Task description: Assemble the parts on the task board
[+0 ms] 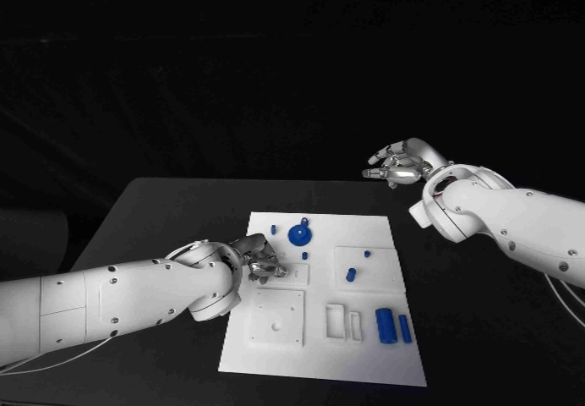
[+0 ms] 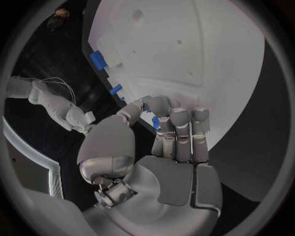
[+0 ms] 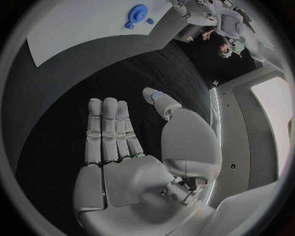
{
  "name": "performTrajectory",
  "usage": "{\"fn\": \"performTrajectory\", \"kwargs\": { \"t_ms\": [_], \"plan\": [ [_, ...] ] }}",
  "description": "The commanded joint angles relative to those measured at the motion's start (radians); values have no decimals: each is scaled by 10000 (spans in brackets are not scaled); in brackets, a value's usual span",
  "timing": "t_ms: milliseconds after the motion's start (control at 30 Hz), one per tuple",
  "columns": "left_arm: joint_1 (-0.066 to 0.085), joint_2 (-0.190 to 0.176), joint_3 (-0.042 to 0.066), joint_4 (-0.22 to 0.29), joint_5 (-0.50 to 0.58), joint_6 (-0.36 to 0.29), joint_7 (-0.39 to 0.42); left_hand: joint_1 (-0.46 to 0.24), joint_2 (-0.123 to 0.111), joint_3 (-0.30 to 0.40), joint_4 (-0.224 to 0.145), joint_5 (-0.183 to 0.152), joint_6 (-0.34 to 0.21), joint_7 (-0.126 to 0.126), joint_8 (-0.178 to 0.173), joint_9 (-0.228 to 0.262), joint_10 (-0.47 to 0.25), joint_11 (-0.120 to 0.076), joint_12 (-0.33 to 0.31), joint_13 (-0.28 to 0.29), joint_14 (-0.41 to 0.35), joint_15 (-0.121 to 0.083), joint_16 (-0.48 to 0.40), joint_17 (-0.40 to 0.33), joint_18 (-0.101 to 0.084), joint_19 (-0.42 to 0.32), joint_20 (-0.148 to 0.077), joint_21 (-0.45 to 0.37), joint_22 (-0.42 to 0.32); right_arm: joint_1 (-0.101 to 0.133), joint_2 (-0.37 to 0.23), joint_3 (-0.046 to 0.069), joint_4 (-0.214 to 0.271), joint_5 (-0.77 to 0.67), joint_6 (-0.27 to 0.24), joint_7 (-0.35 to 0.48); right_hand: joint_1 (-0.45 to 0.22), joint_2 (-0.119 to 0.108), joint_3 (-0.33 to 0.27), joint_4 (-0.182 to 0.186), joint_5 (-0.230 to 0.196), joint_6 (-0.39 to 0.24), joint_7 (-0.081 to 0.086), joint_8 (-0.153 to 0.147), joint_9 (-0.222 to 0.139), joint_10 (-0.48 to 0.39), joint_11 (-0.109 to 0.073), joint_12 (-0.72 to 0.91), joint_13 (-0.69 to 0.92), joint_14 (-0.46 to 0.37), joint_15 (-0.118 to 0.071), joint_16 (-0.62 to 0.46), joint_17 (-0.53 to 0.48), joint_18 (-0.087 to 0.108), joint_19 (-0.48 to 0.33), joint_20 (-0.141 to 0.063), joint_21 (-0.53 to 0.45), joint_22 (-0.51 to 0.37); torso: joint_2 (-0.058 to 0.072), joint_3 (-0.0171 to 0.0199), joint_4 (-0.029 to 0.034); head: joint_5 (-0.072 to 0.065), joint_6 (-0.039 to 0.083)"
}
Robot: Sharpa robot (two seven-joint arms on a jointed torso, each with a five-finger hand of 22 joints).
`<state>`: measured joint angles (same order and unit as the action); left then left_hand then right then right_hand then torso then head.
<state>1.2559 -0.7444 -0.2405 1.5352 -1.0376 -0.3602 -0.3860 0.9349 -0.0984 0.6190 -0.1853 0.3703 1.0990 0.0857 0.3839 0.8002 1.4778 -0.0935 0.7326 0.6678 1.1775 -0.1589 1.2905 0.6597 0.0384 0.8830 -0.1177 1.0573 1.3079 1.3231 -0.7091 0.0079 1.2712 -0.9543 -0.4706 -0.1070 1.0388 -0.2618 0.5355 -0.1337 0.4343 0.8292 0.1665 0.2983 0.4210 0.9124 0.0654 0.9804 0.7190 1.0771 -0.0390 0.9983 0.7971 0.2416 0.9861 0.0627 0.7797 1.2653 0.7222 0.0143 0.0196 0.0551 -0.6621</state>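
The white task board (image 1: pixel 366 355) lies in the middle of the black table. On it are a round blue disc (image 1: pixel 300 236), several small blue pieces (image 1: pixel 351 273) and two blue cylinders (image 1: pixel 392 326). My left hand (image 1: pixel 253 259) rests over the board's left part, fingers curled toward the thumb. In the left wrist view a small blue part (image 2: pixel 155 122) lies on the board beyond the fingers and thumb. My right hand (image 1: pixel 402 165) hangs raised beyond the board's far right corner, fingers apart and holding nothing; its flat palm (image 3: pixel 126 172) faces the bare table.
Square and slotted white recesses (image 1: pixel 278 320) sit in the board's near half. Bare black table (image 1: pixel 159 211) surrounds the board on all sides. The blue disc (image 3: pixel 135 11) and a corner of the board (image 3: pixel 73 29) also appear in the right wrist view.
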Motion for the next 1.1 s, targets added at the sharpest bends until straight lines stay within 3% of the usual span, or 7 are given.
{"fn": "performTrajectory", "kwargs": {
  "t_ms": [33, 467, 700, 1100],
  "plan": [
    [-24, 69, -5, 65, 4, 328, 78, 23, 156, -32, -54, 84, 1874, -1069, 73, 386, -239, -236, 131, 30, 60, -130, 98, -11, -29, 33, -1444, 70, 72, 8, 8, 3, -6, 34, 161, 26, -31, 50, -31, 13, 130, 13, 76, 61, 14, -84, -10, 83, -38, -78, -3, 78, -22, 202, 76, 10, -46, 26, -2, 3, 0, 10, -21],
    [-25, 124, -3, 48, -27, 268, 72, -316, 520, -5, -172, 392, 1890, -1127, 323, 512, -344, -285, 619, 73, 34, -172, 446, -108, 1, 9, -1475, 272, 29, 6, 37, 3, -34, 39, 174, 37, -20, 77, -58, -14, 479, 14, 76, 69, 14, -111, -11, 172, -152, -92, -3, 126, -75, 202, 100, 8, -90, 83, -1, 4, -1, 0, 0],
    [-25, 163, 0, -31, -27, 355, 18, -368, 573, 19, -211, 353, 1861, -1127, 346, 523, -378, -293, 665, 54, 20, -182, 474, -143, 10, 8, -1484, 300, 17, 5, 61, 2, -66, 47, 181, 46, -13, 87, -62, -24, 537, 14, 77, 70, 14, -118, -10, 191, -178, -95, -3, 136, -86, 202, 105, 7, -100, 96, 5, 1, -5, -9, 7],
    [-21, 249, 5, -140, 43, 1071, -174, -401, 597, 113, -314, 69, 1753, -1105, 367, 538, -460, -284, 721, -58, -46, -188, 501, -272, 20, -31, -1490, 349, -33, 5, 81, 0, -86, 47, 221, 41, 7, 99, -61, -47, 611, 10, 77, 70, 12, -129, -10, 215, -214, -102, -3, 148, -104, 202, 109, 6, -117, 114, 5, 4, -14, -27, -28]
  ]
}}
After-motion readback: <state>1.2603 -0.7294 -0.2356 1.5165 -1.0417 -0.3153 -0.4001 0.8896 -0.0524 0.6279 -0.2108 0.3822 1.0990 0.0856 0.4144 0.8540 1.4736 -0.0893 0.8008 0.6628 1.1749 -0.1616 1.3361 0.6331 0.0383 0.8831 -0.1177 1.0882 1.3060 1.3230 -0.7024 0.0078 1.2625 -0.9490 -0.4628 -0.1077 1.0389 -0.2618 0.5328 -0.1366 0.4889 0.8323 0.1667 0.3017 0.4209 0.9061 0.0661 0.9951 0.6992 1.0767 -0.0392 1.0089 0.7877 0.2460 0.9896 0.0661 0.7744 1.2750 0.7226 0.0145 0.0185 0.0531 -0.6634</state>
